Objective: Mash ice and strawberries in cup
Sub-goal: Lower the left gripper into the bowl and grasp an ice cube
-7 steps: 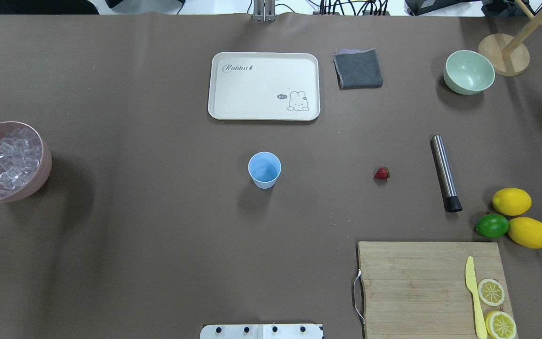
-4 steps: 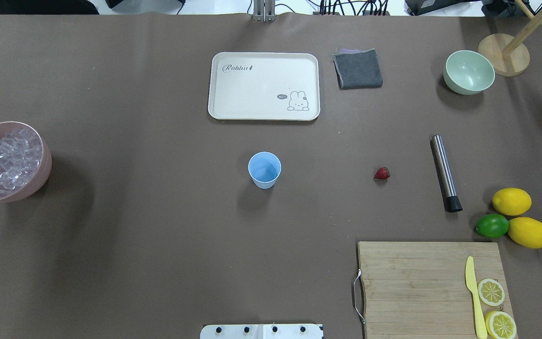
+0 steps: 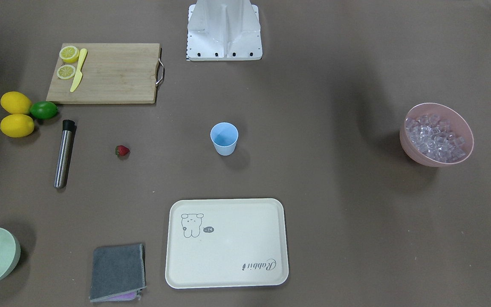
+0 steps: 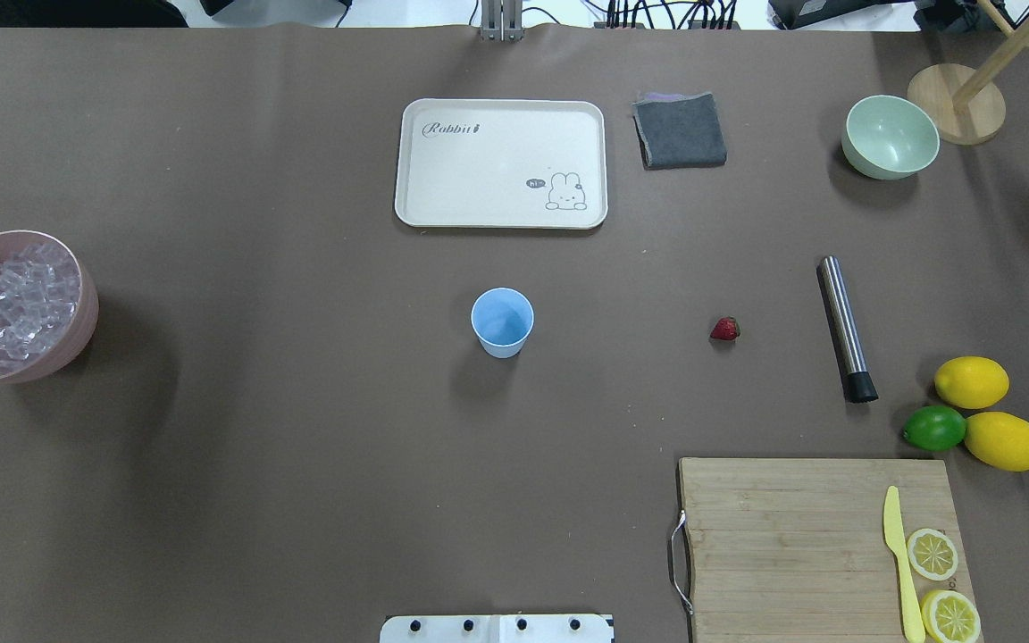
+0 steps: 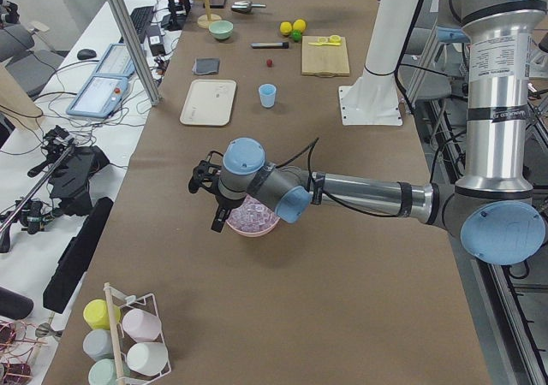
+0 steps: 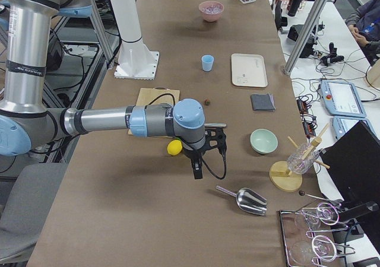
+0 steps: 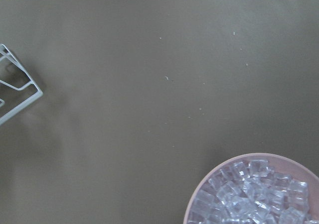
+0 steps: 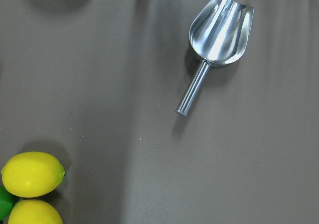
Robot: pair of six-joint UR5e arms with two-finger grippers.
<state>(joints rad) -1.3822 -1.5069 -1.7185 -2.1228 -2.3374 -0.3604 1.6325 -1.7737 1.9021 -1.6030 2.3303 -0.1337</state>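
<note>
Start of job: cup empty, both arms out at the table ends.
Front view: cup (image 3: 224, 138) stands mid-table, strawberry (image 3: 122, 151) beside it, ice (image 3: 435, 137) heaped in pink bowl (image 3: 408, 147); left gripper's tip in shot at right edge. Overhead: same layout. Left-side view: left gripper (image 5: 214, 210) hangs high up, beside the ice bowl, cup well beyond; jaw state can't tell. Right-side view: right gripper (image 6: 197, 167) hovers near scoop (image 6: 244, 200), strawberry farther in; can't tell either. Left wrist cam: bowl sits off-centre, so prob. centre over it first. Right wrist cam: take scoop handle square-on, keep it level.
</note>
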